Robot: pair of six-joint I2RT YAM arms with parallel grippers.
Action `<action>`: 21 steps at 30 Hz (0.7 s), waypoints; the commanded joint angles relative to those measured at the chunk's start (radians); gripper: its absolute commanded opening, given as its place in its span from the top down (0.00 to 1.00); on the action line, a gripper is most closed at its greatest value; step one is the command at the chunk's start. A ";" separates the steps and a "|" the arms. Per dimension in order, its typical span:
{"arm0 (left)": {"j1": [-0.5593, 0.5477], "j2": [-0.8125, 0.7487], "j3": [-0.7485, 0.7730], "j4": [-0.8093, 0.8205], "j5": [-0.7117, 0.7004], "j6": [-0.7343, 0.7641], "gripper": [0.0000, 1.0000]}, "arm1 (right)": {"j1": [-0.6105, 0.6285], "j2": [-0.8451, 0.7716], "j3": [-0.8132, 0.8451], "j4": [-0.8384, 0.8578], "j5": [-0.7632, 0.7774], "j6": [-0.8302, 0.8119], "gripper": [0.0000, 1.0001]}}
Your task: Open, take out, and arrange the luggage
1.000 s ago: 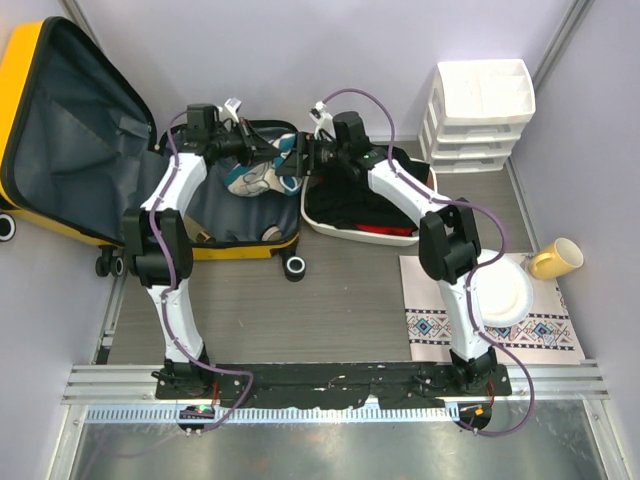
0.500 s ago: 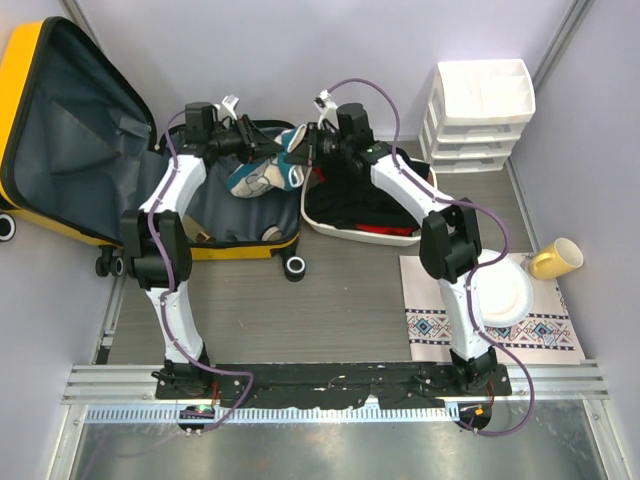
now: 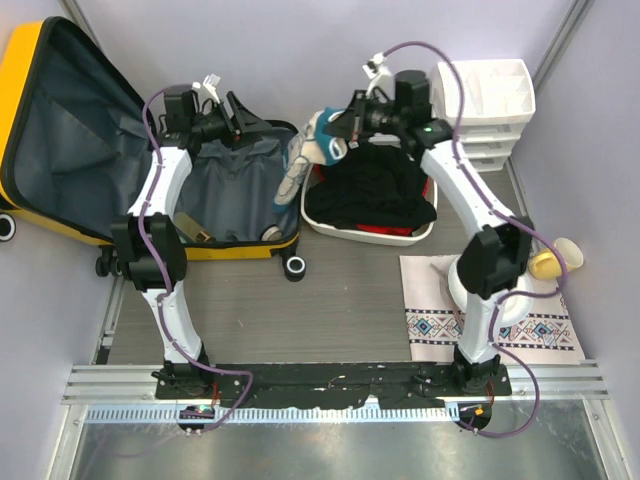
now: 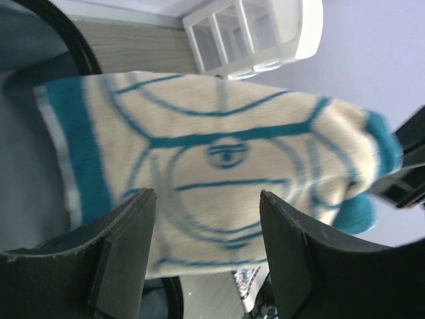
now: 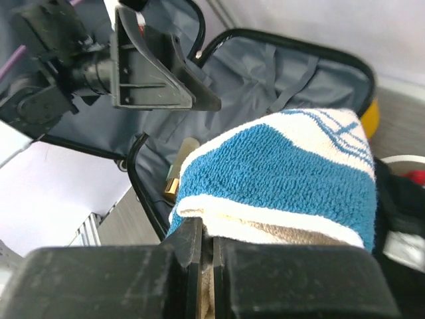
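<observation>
The yellow luggage (image 3: pixel 22 85) lies open at the left, its dark grey lining (image 5: pixel 279 73) showing. A cream towel with blue bands (image 3: pixel 322 132) hangs between the luggage and the white basin (image 3: pixel 420 232). My right gripper (image 3: pixel 347 128) is shut on the towel's edge, and in the right wrist view the jaws (image 5: pixel 206 232) pinch the cloth (image 5: pixel 285 179). Over the luggage's right half my left gripper (image 3: pixel 250 122) stands open. In the left wrist view the towel (image 4: pixel 219 146) fills the frame beyond the spread fingertips (image 4: pixel 204 199), which do not touch it.
Black and red clothes fill the basin. A white drawer organizer (image 3: pixel 485 105) stands at the back right. A patterned mat (image 3: pixel 440 325) with a white plate (image 3: pixel 505 290) and a yellow cup (image 3: pixel 555 260) lies to the right. Small items, one gold (image 5: pixel 174 187), lie in the luggage's lower half.
The left gripper opened, let go of the towel and drew back left. The right gripper shut on the towel and carried it right, out of the luggage towards the basin.
</observation>
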 commanded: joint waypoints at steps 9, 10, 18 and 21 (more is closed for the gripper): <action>-0.031 -0.026 0.025 -0.199 0.002 0.275 0.33 | -0.350 -0.195 -0.432 -0.241 0.115 -0.397 0.99; -0.034 -0.023 0.028 -0.212 0.000 0.289 0.33 | -0.350 -0.184 -0.449 -0.240 0.127 -0.406 0.99; -0.087 -0.008 0.075 -0.392 -0.021 0.516 0.33 | -0.350 -0.163 -0.493 -0.243 0.285 -0.467 0.88; -0.161 0.000 0.150 -0.568 -0.110 0.739 0.33 | -0.350 -0.163 -0.401 -0.309 0.264 -0.463 0.45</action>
